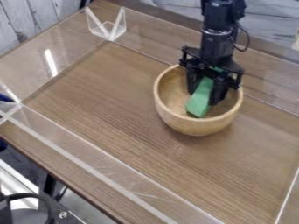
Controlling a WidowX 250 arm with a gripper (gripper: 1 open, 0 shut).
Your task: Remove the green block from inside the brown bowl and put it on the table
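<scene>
Now | gripper (pixel 211 77) clenched on block (pixel 202 97), pointing down | block tilted inside bowl (pixel 176 122), right of table (pixel 93 122) centre | risk: bowl shifts or lifts if block snags rim; slips if grip is shallow

Evenly bright, soft and low in detail, with white glare streaks on the clear acrylic walls (pixel 47 59).

Wood-grain table (pixel 105 114) (clear low walls) carries brown bowl (pixel 176 118).
</scene>
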